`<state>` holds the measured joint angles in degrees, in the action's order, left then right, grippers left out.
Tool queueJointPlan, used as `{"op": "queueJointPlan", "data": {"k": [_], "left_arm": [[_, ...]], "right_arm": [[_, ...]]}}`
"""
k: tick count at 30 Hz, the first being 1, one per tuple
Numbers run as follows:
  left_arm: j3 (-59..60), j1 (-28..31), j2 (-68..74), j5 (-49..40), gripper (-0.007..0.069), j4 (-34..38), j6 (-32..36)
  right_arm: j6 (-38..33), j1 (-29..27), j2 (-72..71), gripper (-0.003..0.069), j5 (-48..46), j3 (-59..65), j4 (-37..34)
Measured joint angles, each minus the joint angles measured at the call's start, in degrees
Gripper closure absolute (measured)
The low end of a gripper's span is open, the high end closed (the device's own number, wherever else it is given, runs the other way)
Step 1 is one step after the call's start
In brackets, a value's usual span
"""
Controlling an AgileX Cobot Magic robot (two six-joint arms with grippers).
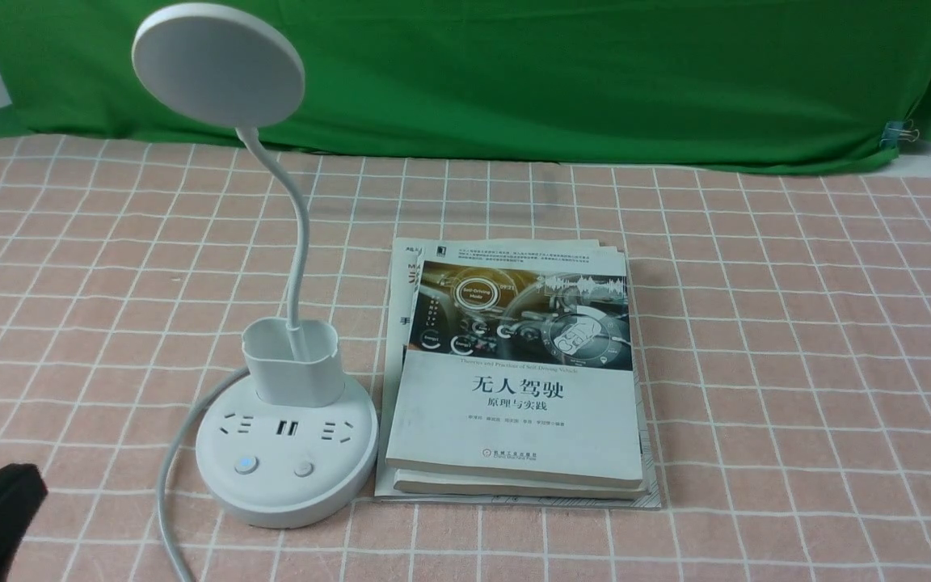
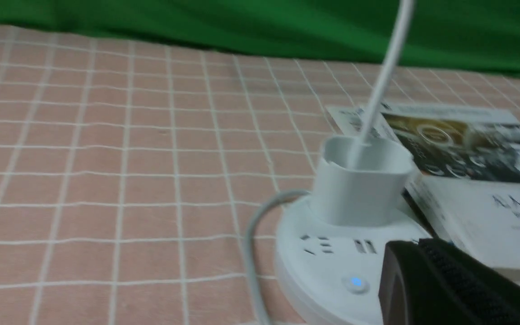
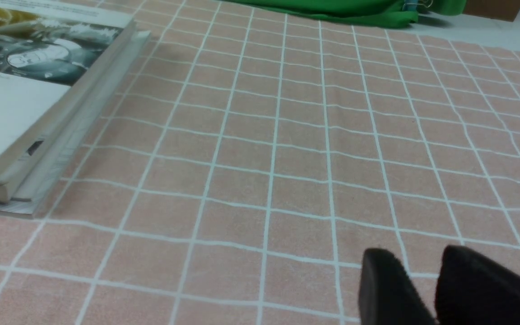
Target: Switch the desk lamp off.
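Observation:
The white desk lamp stands at the front left of the table. Its disc head (image 1: 217,65) is raised on a thin neck that comes out of the cup holder (image 1: 292,364). The round base (image 1: 288,493) has sockets and two buttons; the left button (image 1: 246,465) glows blue and the right button (image 1: 304,468) is unlit. My left gripper (image 1: 5,493) is shut and empty, raised at the front left, apart from the base. In the left wrist view the gripper (image 2: 415,246) is just in front of the base (image 2: 314,271), beside the blue button (image 2: 355,283), and hides the other button. My right gripper (image 3: 411,259) is slightly open and empty over bare cloth.
A stack of books (image 1: 514,380) lies right beside the lamp base and also shows in the right wrist view (image 3: 25,99). The lamp's white cord (image 1: 170,477) runs off the front edge. A green cloth (image 1: 514,73) hangs behind the pink checked tablecloth (image 1: 797,364).

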<state>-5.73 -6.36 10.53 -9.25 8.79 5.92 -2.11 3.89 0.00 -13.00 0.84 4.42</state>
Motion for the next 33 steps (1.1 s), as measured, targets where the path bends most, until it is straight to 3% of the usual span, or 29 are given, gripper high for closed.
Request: {"op": "queueJointPlan", "data": {"k": [5,13,33], "left_arm": [[5.21,3.71,-7.54,-1.14,0.062,0.0,0.07],[6.14,3.86,-10.56,-7.35,0.062,0.0,-1.09],[6.14,3.86,-10.56,-7.74,0.062,0.0,-1.48]], "right_arm": [[0.0,0.0,0.0,0.0419,0.0,0.0,0.0],[0.0,0.0,0.0,0.0419,0.0,0.0,0.0],[0.0,0.0,0.0,0.0419,0.0,0.0,0.0]]}}
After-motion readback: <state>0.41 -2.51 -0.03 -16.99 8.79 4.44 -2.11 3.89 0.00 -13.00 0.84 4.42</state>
